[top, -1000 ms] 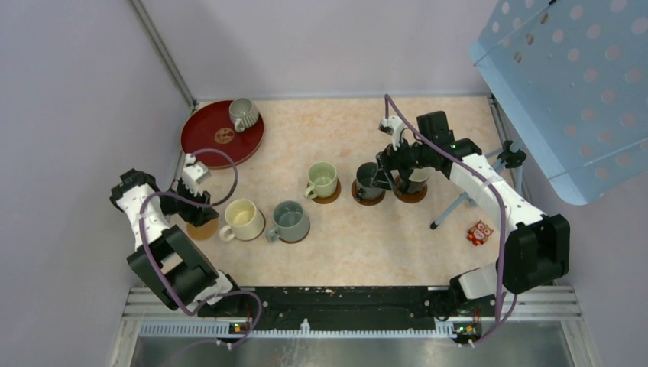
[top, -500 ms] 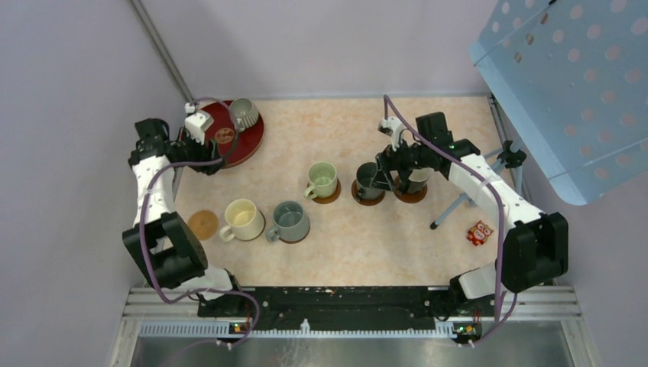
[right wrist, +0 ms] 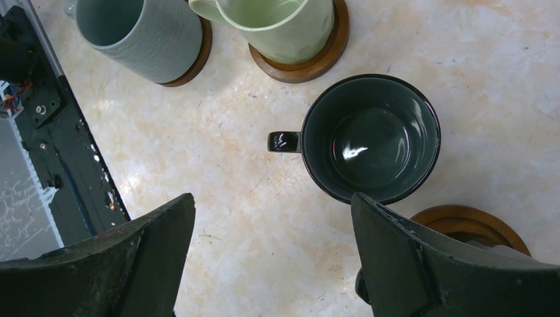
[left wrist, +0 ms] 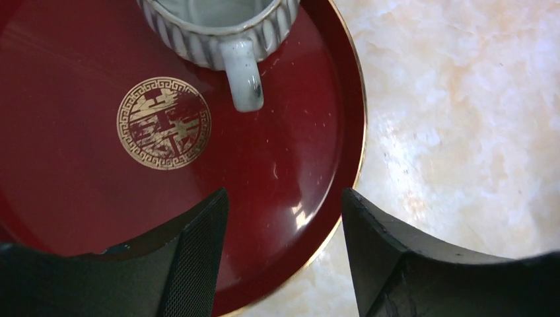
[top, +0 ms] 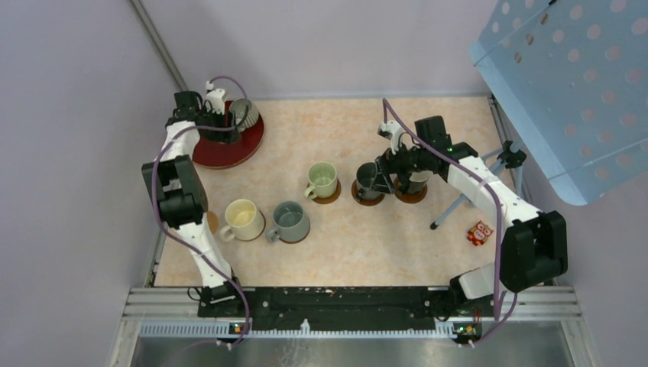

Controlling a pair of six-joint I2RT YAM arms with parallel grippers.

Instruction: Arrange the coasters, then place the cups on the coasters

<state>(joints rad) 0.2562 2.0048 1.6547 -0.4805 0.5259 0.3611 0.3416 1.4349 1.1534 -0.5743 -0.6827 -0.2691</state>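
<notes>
The ribbed grey cup (left wrist: 218, 26) stands on the dark red tray (left wrist: 79, 191), handle toward my left gripper (left wrist: 284, 198). That gripper hovers open and empty over the tray's rim, just short of the handle. In the top view the left gripper (top: 228, 118) sits beside this cup (top: 244, 115). My right gripper (right wrist: 272, 198) is open over bare table, beside the dark green cup (right wrist: 370, 135). The pale green cup (right wrist: 284, 26) and grey-green cup (right wrist: 142, 33) each stand on a coaster (right wrist: 317, 59). The cream cup (top: 243, 219) stands at the near left, beside a coaster (top: 213, 222) largely hidden by my left arm.
Another dark cup (top: 416, 182) on a coaster (right wrist: 472, 224) lies under my right gripper's (top: 393, 176) finger. A small red packet (top: 480, 232) lies on the right. A blue perforated panel (top: 573, 92) overhangs the far right corner. Walls close in the left and back.
My left arm has swung from the bare coaster at the near left up to the red tray, leaving that coaster on the table. The right arm has barely moved.
</notes>
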